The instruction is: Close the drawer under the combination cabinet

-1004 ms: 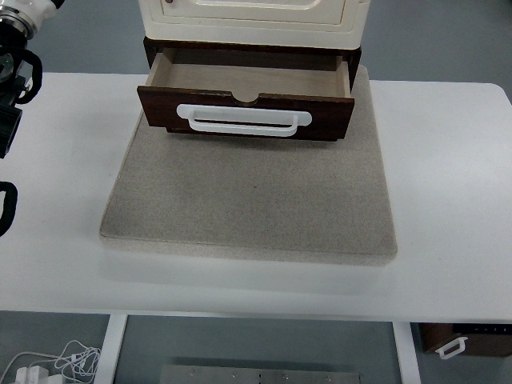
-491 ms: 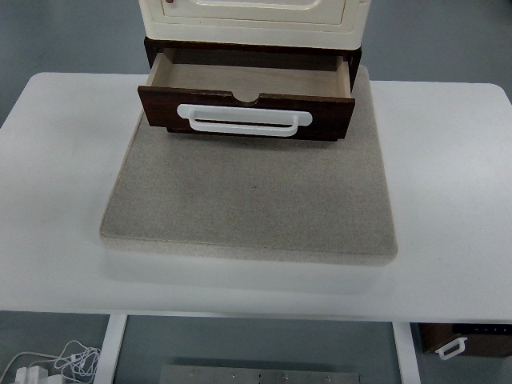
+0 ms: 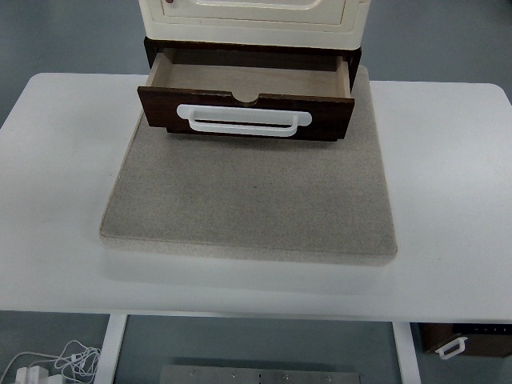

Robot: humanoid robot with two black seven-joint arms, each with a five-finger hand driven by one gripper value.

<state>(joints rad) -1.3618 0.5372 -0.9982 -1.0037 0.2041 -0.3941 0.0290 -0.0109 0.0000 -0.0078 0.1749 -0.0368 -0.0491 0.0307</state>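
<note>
Drawer (image 3: pixel 246 96) sits at the upper middle of the frame, pulled out toward me from under the cream cabinet (image 3: pixel 254 18), its dark brown front facing the bottom of the frame. Across that front runs a white handle (image 3: pixel 244 120), long and flat. Inside, the pale wood floor of the drawer shows bare, and a small half-round notch dips into the top edge of the front panel.

Cabinet and drawer stand at the far edge of a grey mat (image 3: pixel 252 200), which fills the middle of the frame and lies flat on the white desk (image 3: pixel 448 184).

Neither my left hand nor my right hand shows anywhere in this view, so I cannot tell whether their fingers are apart or together.

Below the desk's near edge, at the lower left, lies a white cable (image 3: pixel 48 364); at the lower right a dark box with a white handle (image 3: pixel 464 340) peeks in.
</note>
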